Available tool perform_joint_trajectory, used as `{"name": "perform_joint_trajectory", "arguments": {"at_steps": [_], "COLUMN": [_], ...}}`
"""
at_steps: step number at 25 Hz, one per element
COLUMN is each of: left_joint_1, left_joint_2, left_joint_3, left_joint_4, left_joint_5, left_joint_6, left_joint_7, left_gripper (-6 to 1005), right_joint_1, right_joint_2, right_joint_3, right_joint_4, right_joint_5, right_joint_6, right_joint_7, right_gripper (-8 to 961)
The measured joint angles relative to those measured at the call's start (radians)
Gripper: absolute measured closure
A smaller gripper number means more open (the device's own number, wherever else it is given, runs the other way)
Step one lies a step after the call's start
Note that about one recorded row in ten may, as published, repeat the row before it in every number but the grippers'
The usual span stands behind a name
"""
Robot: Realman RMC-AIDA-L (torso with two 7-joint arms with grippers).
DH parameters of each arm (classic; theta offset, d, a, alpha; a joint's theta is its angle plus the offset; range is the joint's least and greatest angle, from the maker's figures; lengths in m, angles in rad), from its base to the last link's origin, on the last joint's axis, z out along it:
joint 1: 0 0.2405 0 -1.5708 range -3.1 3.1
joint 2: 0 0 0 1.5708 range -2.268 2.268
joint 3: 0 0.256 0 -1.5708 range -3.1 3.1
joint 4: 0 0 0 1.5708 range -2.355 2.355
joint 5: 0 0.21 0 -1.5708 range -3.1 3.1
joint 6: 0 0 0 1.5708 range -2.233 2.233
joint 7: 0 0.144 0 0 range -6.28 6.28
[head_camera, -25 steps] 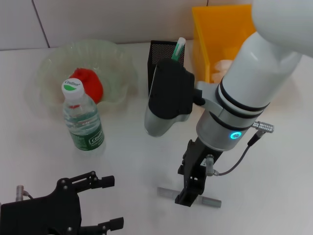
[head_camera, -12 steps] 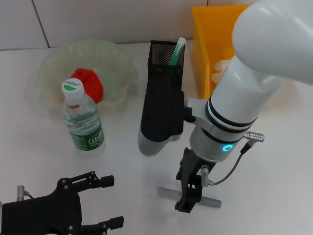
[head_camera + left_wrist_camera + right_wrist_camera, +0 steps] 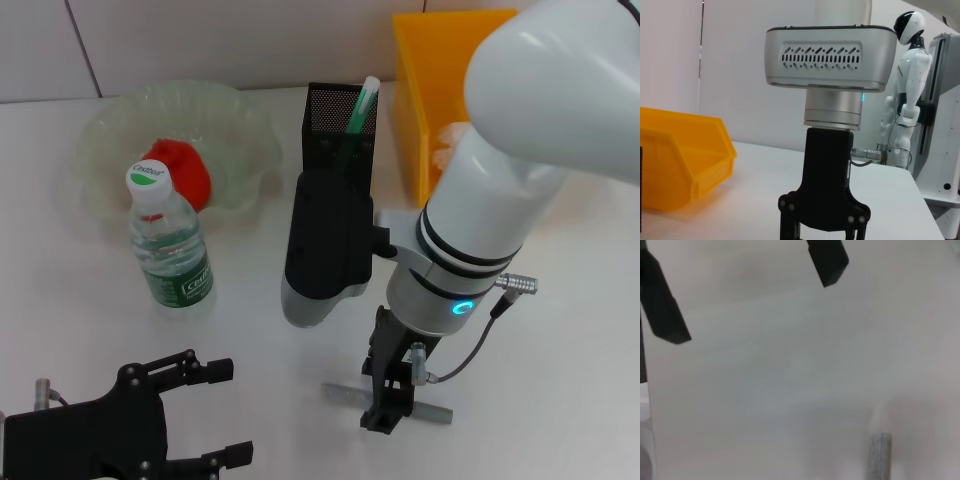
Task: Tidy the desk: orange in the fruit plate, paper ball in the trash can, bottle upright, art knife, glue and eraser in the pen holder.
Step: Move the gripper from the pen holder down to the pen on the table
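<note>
The grey art knife lies flat on the white table near the front. My right gripper stands right over its middle, pointing down. In the right wrist view the gripper is open, and one end of the knife shows beyond the black fingertips. The black mesh pen holder holds a green-and-white glue stick. The orange lies in the clear fruit plate. The bottle stands upright. A paper ball lies in the yellow trash can. The eraser is out of view. My left gripper is open at the front left.
The right arm's wrist body hangs in front of the pen holder. The left wrist view shows the right gripper from the side and the yellow trash can behind it. A white humanoid figure stands far off.
My right gripper has come down closer over the art knife. The left arm has not moved.
</note>
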Motion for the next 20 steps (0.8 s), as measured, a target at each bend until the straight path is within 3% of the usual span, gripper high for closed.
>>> {"name": "perform_joint_trajectory", "arguments": {"at_steps": [6,11,20], "left_joint_1": [-0.002,-0.008,-0.008], "left_joint_2": [0.000,-0.002,-0.004], "left_joint_3": [0.001,0.001,0.001], "left_joint_4": [-0.001,-0.001,-0.001], "left_joint_5": [0.001,0.007,0.008], "left_joint_6": [0.000,0.000,0.000], "left_joint_7": [-0.001,-0.002,-0.004], "left_gripper": [186,186,186], "right_joint_1": [0.008,0.010,0.010], "right_joint_2": [0.000,0.000,0.000], "right_joint_3": [-0.001,-0.001,-0.003], "right_joint_4": [0.029,0.031,0.037], "right_joint_5": [0.000,0.001,0.003], "right_joint_6": [0.011,0.013,0.014], "right_joint_7": [0.001,0.002,0.002], "right_gripper": [387,607,610]}}
